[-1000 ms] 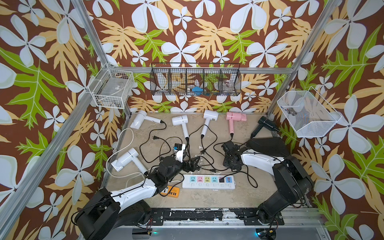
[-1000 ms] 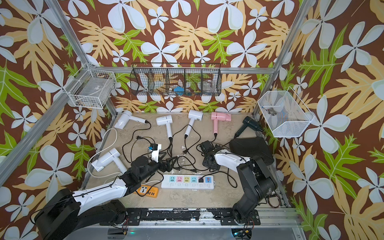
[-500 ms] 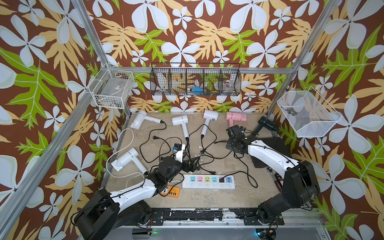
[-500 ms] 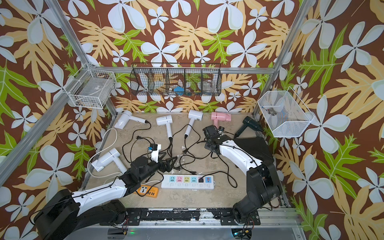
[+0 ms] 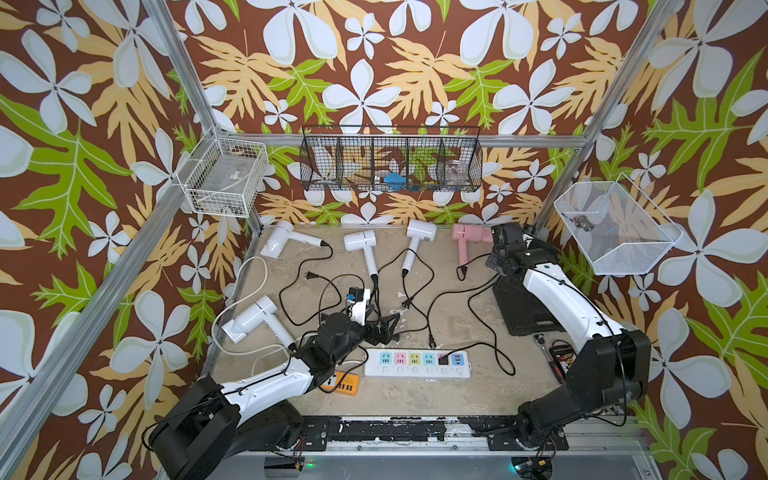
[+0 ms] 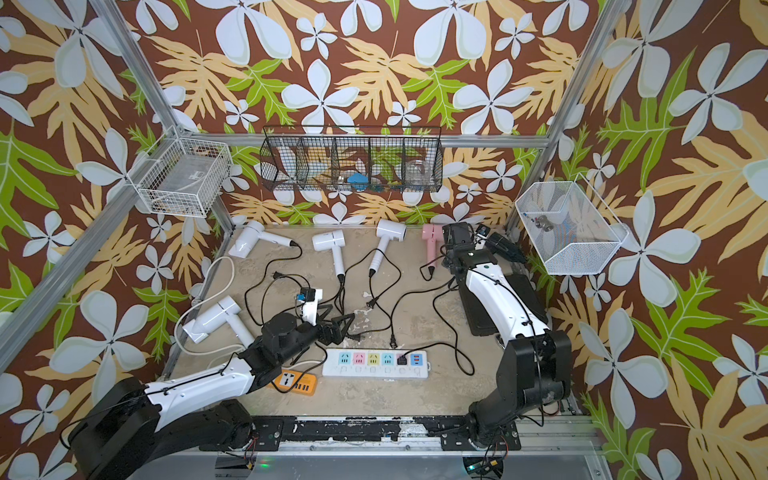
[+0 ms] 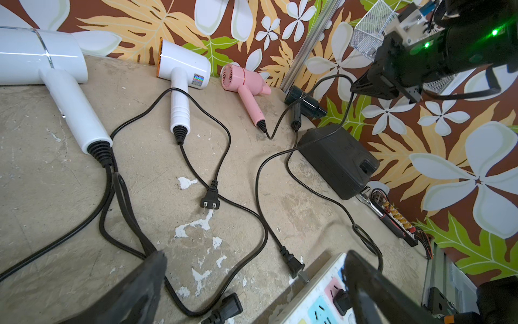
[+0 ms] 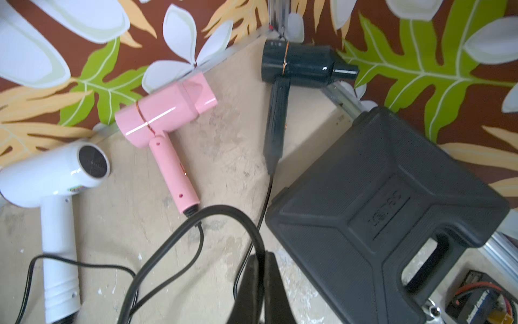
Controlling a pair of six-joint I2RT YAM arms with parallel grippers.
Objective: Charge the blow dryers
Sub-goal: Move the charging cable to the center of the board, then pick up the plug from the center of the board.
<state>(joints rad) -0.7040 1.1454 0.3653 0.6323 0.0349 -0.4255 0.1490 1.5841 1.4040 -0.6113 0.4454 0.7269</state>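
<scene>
Pink dryer (image 8: 157,117) is lying at the back of the table (image 5: 415,399), between a white dryer (image 8: 56,174) and the black dryer (image 8: 297,66). The other white ones are sitting further along and near the left arm.

Right gripper (image 8: 259,261) is clamping what looks like the pink one's cord (image 8: 221,207) mid-length and holding it off the surface. Its plug (image 7: 293,265) is lying just beside the white power strip (image 5: 417,363), not in it.

Left gripper (image 7: 255,254) is hanging fully spread and empty, low over the cord tangle by that strip. Only one black plug (image 5: 444,359) is sitting in a socket, probably the black dryer's.

Risks I'm seeing:
- Pulling the cord could be dragging the light dryer, or whipping the plug away from the strip.
- Cords are crossing, so a tug could be yanking the seated plug out.
- Several plugs are lying close together, so the left could be grabbing the wrong one.
</scene>
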